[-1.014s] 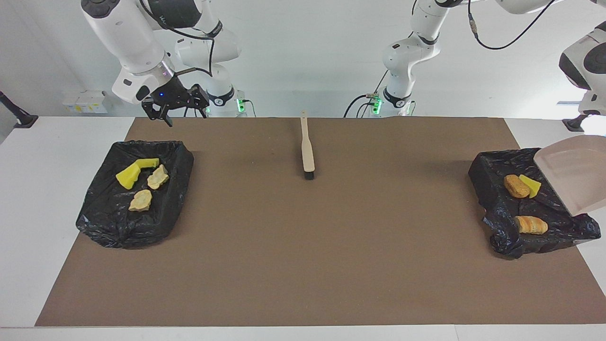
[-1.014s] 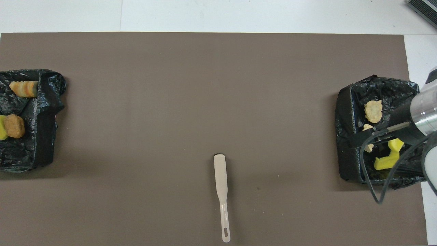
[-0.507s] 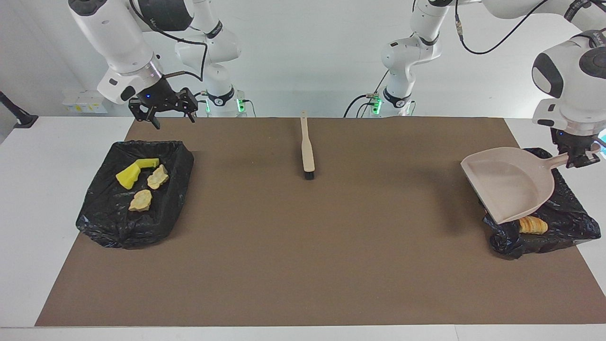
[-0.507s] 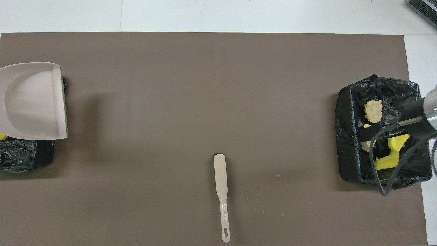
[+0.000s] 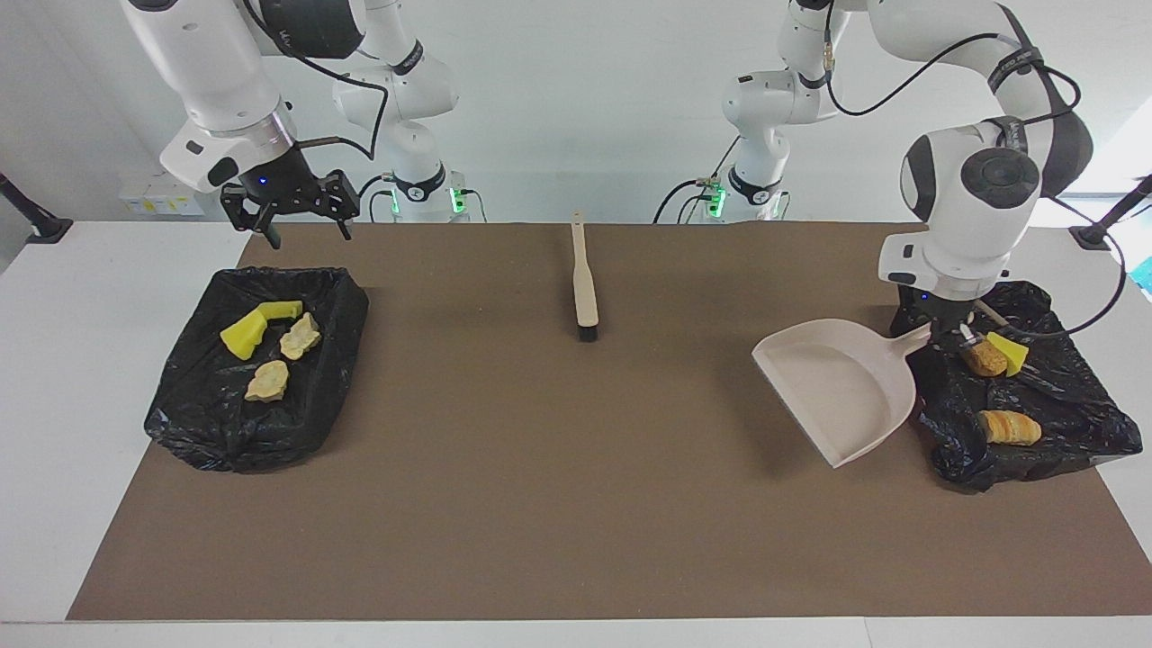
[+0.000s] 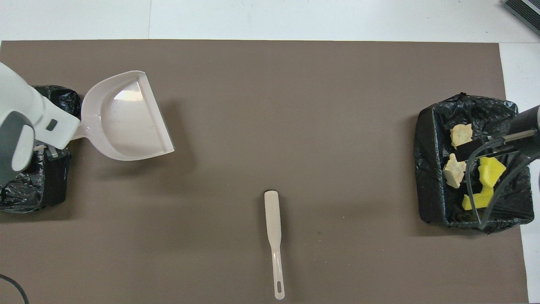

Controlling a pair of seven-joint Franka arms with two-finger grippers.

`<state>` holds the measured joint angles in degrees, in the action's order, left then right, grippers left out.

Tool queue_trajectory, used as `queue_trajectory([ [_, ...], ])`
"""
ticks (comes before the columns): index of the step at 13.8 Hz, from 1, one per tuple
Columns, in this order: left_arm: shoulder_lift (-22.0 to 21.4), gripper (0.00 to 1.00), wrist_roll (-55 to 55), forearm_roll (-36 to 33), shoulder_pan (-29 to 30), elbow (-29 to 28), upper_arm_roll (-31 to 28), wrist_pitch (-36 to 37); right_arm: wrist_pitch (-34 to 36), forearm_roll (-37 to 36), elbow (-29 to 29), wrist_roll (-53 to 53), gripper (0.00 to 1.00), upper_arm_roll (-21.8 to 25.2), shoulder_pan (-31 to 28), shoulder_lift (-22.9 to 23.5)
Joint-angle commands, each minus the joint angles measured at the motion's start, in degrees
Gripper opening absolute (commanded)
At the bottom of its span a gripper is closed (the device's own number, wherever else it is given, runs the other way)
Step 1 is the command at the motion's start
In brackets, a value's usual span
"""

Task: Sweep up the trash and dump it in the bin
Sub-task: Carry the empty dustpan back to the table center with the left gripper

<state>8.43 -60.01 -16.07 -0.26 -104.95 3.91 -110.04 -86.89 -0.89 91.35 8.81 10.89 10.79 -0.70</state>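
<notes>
My left gripper [image 5: 950,335] is shut on the handle of the beige dustpan [image 5: 837,387], which is empty and hangs tilted low over the mat beside the black-lined bin [image 5: 1071,423] at the left arm's end. That bin holds an orange-brown piece [image 5: 984,358], a yellow sponge bit [image 5: 1010,351] and a bread-like piece [image 5: 1008,427]. My right gripper [image 5: 306,232] is open and empty, in the air over the other bin [image 5: 207,423]. That bin holds a yellow sponge [image 5: 256,326] and two beige lumps [image 5: 300,337] [image 5: 267,382]. The dustpan [image 6: 126,122] also shows in the overhead view.
The beige brush [image 5: 585,279] lies on the brown mat [image 5: 576,504] near the robots' edge, midway between the bins, bristles pointing away from the robots. It also shows in the overhead view [image 6: 273,228].
My left arm has swung the dustpan off the bin at its end and lowered it over the mat beside it. My right gripper has drifted a little toward its own end of the table.
</notes>
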Motion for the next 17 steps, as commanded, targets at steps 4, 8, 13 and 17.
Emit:
queue_trajectory([
  [4, 2.5, 0.0, 30.6, 5.6, -12.2, -4.2, -1.1, -6.0, 1.2, -0.3, -1.3, -6.5, 1.0, -9.9, -10.4, -1.2],
  [8, 4.7, 0.0, 51.7, 13.6, -18.7, -2.3, -1.2, -5.5, 1.6, -0.2, -1.1, -6.6, 1.0, -14.2, -14.3, -2.2],
  [13, 8.8, 0.0, 63.3, 19.1, -22.2, 3.9, -1.2, -4.2, 1.6, -0.9, 0.1, -6.6, 1.0, -14.0, -15.0, -3.4],
  [17, 12.7, 0.0, 71.2, 19.6, -25.8, 9.1, -1.1, -2.0, 1.1, -1.3, -0.2, -5.3, 1.0, -13.4, -15.5, -3.4],
])
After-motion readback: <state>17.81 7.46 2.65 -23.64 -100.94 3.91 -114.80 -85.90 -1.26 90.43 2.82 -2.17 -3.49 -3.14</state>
